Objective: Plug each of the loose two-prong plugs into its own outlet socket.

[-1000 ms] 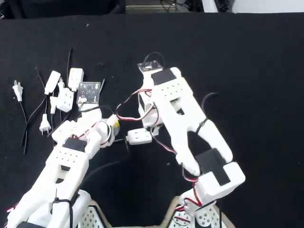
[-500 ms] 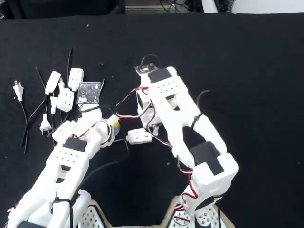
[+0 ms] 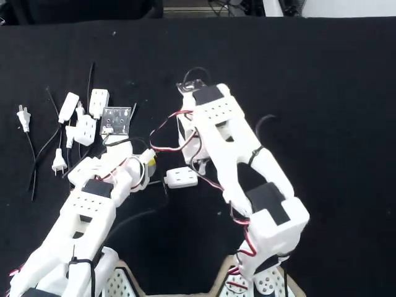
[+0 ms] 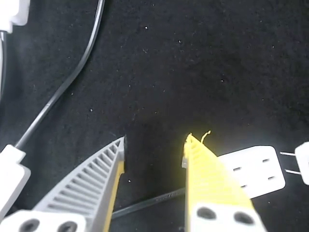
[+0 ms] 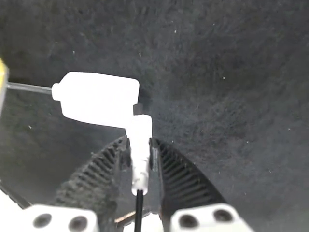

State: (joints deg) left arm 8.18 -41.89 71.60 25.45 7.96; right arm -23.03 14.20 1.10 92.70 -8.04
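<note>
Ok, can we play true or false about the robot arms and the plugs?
1. The right gripper is pinching a white plug. True.
2. The left gripper holds a plug too. False: it is open and empty above the black table.
3. The held plug is pushed fully into the outlet socket. False: its prongs show bare beside the socket.
4. Other plugs and sockets lie bunched toward the left side of the high view. True.
</note>
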